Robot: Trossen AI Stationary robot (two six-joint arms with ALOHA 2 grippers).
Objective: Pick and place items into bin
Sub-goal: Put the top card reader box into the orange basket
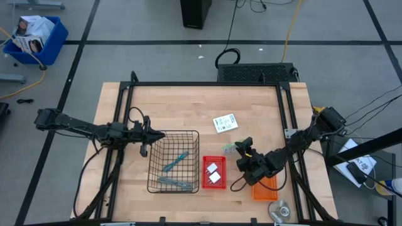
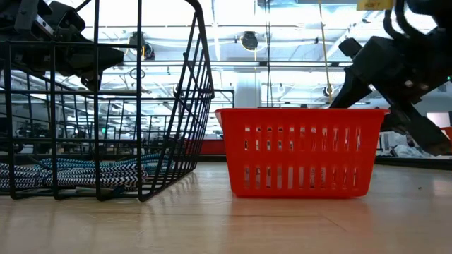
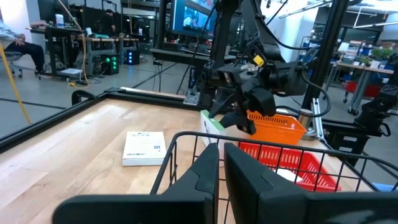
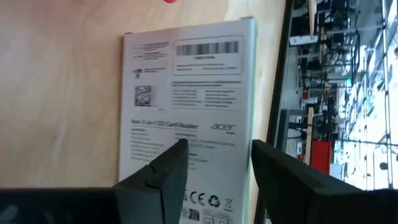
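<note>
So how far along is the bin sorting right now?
Done: two braided cords lie in the wire basket, two white blocks in the red bin. In hand: the right gripper straddles a white card, jaws apart. Left: a second card. The left gripper waits shut at the basket.

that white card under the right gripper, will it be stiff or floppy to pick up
Probably fairly stiff: the white card keeps straight, crisp edges. Standing on edge, it likely gives the right gripper an edge to pinch. Its smooth printed face may slide.
</note>
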